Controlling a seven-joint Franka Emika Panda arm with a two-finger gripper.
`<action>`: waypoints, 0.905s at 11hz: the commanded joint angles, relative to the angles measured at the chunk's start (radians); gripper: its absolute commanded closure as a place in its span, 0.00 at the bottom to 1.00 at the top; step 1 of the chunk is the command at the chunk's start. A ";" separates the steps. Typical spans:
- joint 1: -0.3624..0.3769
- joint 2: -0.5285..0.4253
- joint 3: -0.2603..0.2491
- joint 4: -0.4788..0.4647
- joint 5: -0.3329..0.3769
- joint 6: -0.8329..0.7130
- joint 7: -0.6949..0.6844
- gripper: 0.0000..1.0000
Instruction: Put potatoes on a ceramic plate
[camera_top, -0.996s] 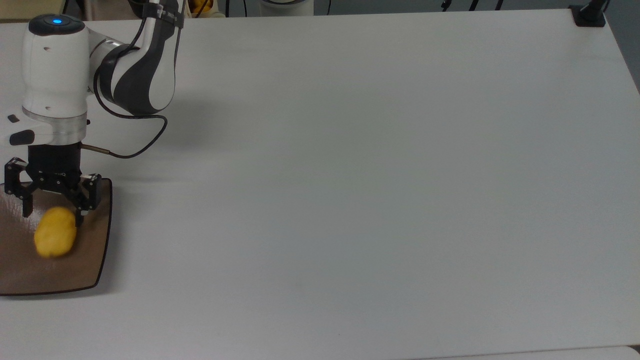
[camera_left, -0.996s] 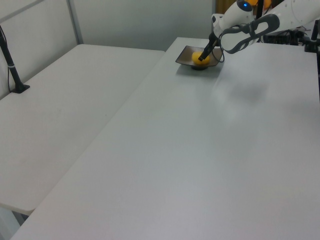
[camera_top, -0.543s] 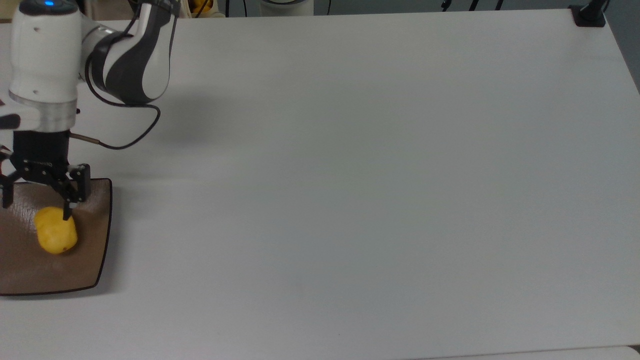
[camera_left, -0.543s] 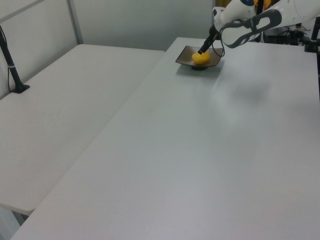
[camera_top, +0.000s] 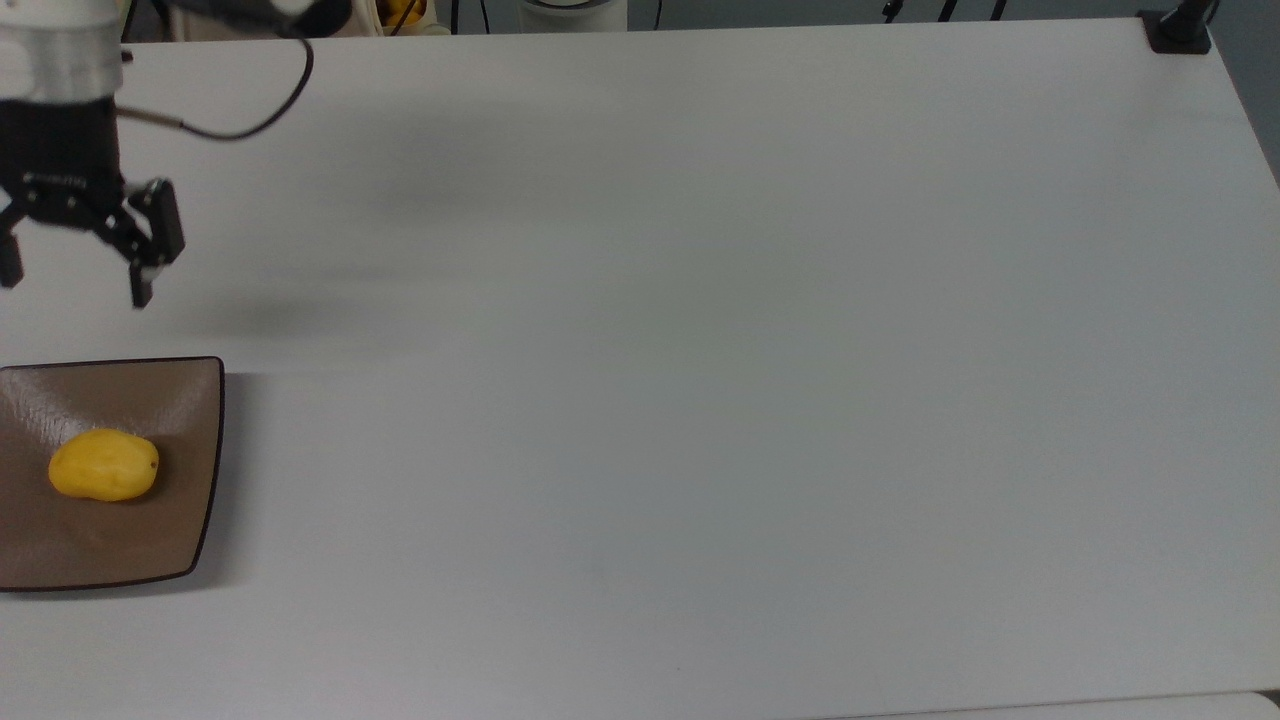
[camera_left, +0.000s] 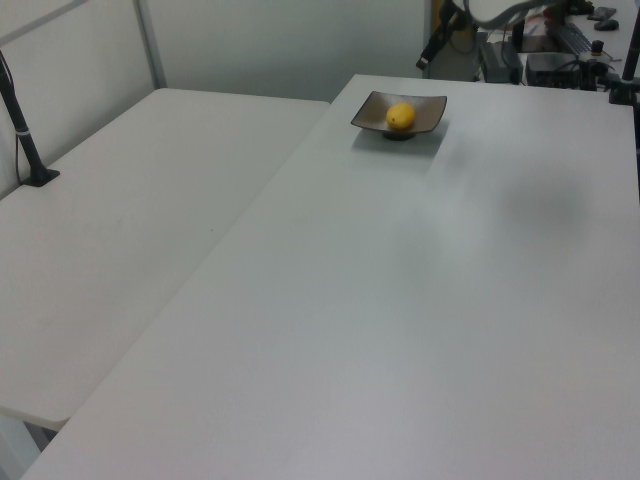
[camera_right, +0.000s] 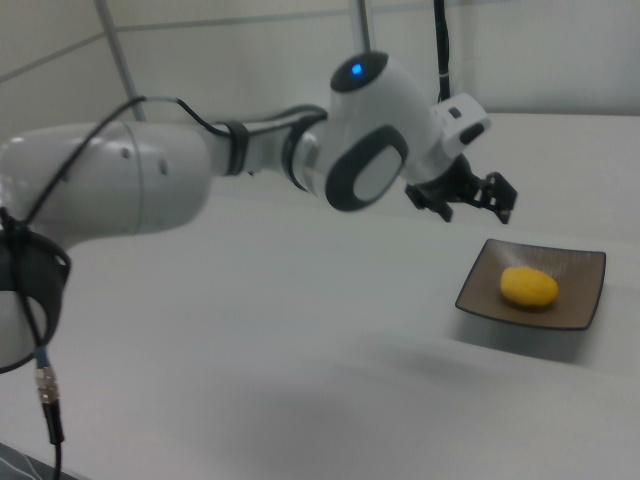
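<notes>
A small bright-yellow potato (camera_top: 104, 478) lies on its side in the middle of the glossy brown square ceramic plate (camera_top: 190, 520), at the top view's left edge. The left view has the potato (camera_left: 401, 117) on the plate (camera_left: 430, 106) at the table's far end. My gripper (camera_top: 75, 283) hangs open and empty, above and well apart from the plate, toward the top view's upper left. Seen from the right view, the gripper (camera_right: 478, 203) hovers up and left of the plate (camera_right: 578, 268) and potato (camera_right: 529, 287).
The white table (camera_top: 700, 350) stretches wide to the top view's right of the plate. A black clamp (camera_top: 1180, 30) sits at its far right corner. In the left view a second table (camera_left: 110, 250) with a black post (camera_left: 25, 140) adjoins on the left.
My gripper has let the potato go, risen and pulled back from the plate. The potato has rolled over and settled lengthwise in the plate's middle.
</notes>
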 joint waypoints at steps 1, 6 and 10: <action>0.047 -0.212 0.002 -0.075 0.010 -0.374 0.072 0.00; 0.140 -0.385 0.007 -0.075 0.014 -0.689 0.230 0.00; 0.232 -0.470 0.048 -0.080 0.014 -0.844 0.410 0.00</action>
